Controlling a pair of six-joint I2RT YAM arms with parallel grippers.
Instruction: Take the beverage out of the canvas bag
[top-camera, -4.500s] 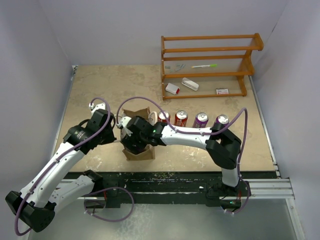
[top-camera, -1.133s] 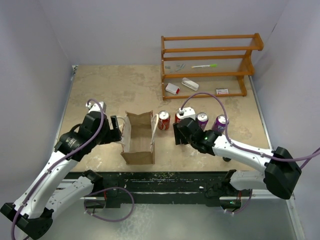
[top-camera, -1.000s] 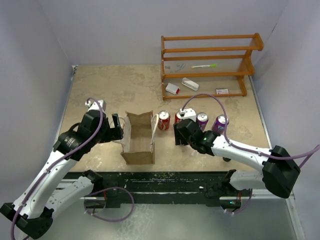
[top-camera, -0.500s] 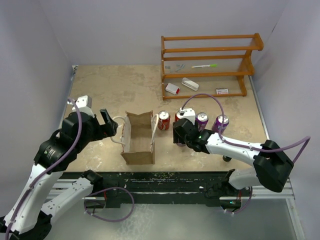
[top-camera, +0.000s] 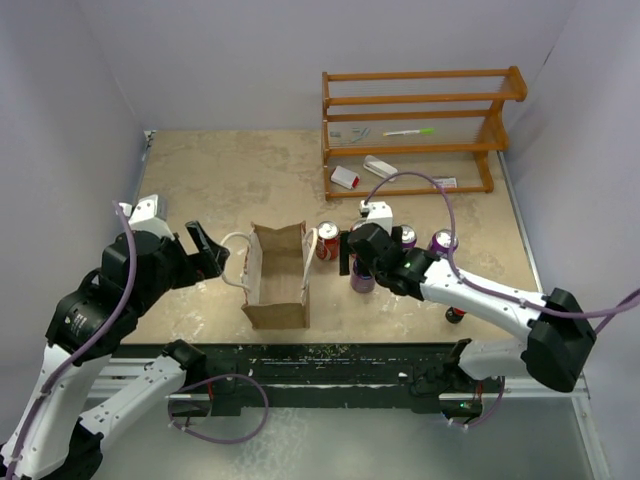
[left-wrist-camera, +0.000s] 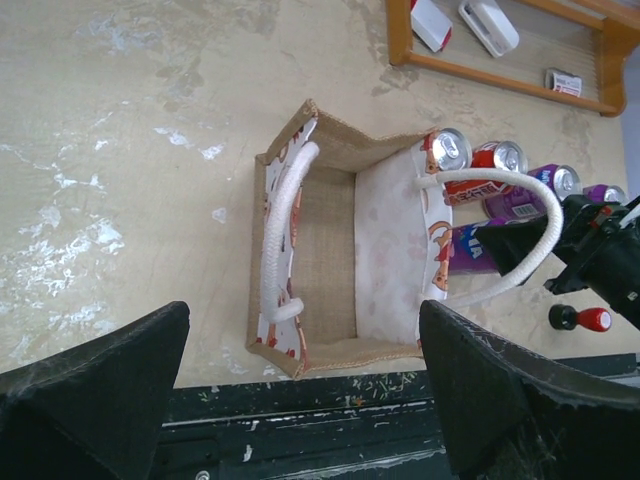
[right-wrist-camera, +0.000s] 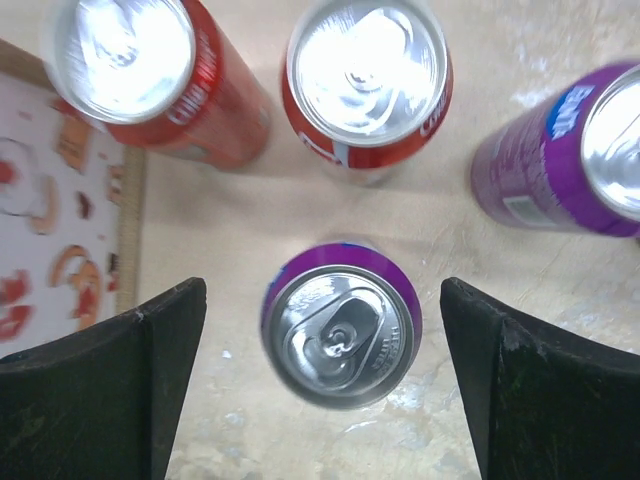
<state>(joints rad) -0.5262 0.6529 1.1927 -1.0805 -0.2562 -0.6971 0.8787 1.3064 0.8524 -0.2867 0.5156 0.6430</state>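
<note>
The canvas bag (top-camera: 277, 276) (left-wrist-camera: 340, 262) stands upright and open, and its inside looks bare in the left wrist view. A purple beverage can (top-camera: 362, 279) (right-wrist-camera: 342, 336) stands on the table right of the bag. My right gripper (top-camera: 358, 262) (right-wrist-camera: 321, 372) hovers over it, open, with the fingers clear of the can on both sides. My left gripper (top-camera: 210, 252) (left-wrist-camera: 303, 345) is open and empty, left of the bag and above it, apart from the white rope handle (top-camera: 234, 262).
Behind the purple can stand two red cans (top-camera: 327, 240) (right-wrist-camera: 365, 80) and two more purple cans (top-camera: 442, 241) (right-wrist-camera: 575, 150) in a row. A wooden rack (top-camera: 420, 120) with small items is at the back right. A small red-and-black object (top-camera: 455, 315) lies near the front edge.
My right gripper has opened and let go of the purple can, which now stands on the table. My left arm has moved up, with its gripper still near the bag's handle.
</note>
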